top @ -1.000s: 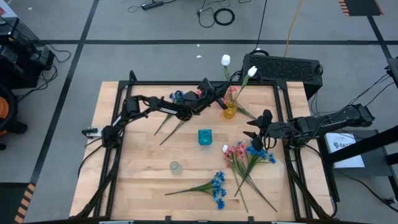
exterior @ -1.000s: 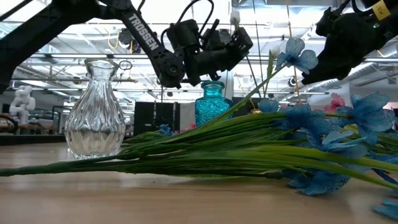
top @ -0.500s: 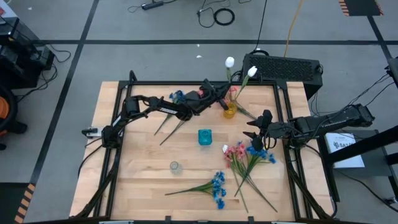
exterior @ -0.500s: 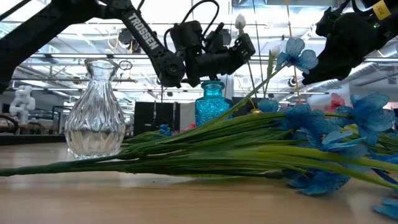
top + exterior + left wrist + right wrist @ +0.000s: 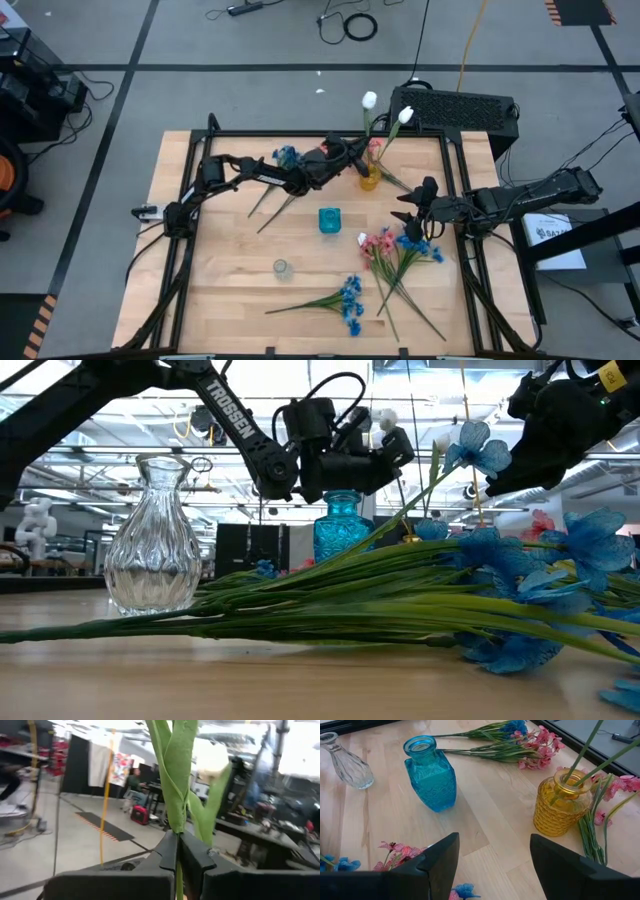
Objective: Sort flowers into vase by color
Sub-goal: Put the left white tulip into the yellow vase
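My left gripper [image 5: 348,157] is over the table's far middle, shut on a white tulip whose bud [image 5: 369,100] rises above it. Just to its right stands the yellow vase [image 5: 370,179], with a second white tulip [image 5: 405,115] in it. In the right wrist view, two green stems [image 5: 580,755] enter the vase's mouth. The blue vase [image 5: 330,220] and the clear vase [image 5: 281,267] stand nearer. Pink and blue sprays [image 5: 395,250] and a blue spray [image 5: 348,298] lie on the table. My right gripper [image 5: 408,214] hovers open to the right of the blue vase. My left gripper pinches the white tulip between its two fingers [image 5: 192,855], on the green stem and leaf [image 5: 175,812] below the bud [image 5: 212,762]. The fingers lie across the stem, coming from the table's left. The flower stands nearly upright above the fingers, its lower end toward the yellow vase.
More blue and pink flowers [image 5: 285,155] lie under my left arm, their stems [image 5: 270,205] pointing toward the near edge. Pink blossoms [image 5: 620,785] lie beside the yellow vase. A black box [image 5: 455,108] stands beyond the far right corner. Bare wood [image 5: 220,280] lies around the clear vase.
My left gripper has moved a little toward the table's right, closer to the yellow vase, and has sunk slightly. The white tulip it holds went along, and its bud stands lower in the low view. My right arm has kept still.
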{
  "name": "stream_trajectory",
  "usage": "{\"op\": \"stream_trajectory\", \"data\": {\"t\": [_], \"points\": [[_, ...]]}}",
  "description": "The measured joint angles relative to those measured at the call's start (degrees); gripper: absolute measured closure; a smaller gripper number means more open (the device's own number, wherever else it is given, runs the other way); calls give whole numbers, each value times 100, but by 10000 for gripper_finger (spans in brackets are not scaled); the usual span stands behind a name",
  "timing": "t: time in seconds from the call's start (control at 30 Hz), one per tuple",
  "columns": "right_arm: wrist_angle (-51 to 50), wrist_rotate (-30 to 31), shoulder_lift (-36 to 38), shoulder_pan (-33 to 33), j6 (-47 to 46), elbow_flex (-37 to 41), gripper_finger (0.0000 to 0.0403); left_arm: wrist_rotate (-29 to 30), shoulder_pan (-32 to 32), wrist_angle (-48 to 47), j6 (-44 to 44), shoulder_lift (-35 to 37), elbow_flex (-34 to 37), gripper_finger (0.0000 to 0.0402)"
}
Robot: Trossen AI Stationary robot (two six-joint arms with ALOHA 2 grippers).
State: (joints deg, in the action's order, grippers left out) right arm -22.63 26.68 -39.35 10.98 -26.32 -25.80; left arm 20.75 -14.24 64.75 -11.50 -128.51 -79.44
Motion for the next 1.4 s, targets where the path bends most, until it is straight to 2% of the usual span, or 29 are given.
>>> {"op": "stream_trajectory", "data": {"t": [0.27, 0.4, 0.67, 0.97, 1.1, 1.2, 1.3, 1.4], "points": [[6, 2, 0, 0, 1, 0, 167, 1164, 266, -41, -309, -52, 0, 377], [11, 2, 0, 0, 2, -2, 167, 1400, 303, -125, -524, -122, -2, 369], [11, 2, 0, 0, 2, -2, 167, 1420, 315, -149, -711, -129, -4, 335], [11, 2, 0, 0, 2, -2, 167, 1080, 383, -142, -378, -129, -4, 245], [11, 4, 0, 0, 2, -2, 167, 1081, 476, -150, 22, -126, -4, 219], [8, -2, 0, 0, 2, -2, 167, 1342, 620, -663, 469, 23, -2, 214], [9, -77, 1, 0, 2, -2, 167, 1725, 738, -1597, 636, 400, -2, 214], [8, -116, 0, 2, 2, -1, 167, 1854, 753, -2609, 631, 804, -4, 214]]}}
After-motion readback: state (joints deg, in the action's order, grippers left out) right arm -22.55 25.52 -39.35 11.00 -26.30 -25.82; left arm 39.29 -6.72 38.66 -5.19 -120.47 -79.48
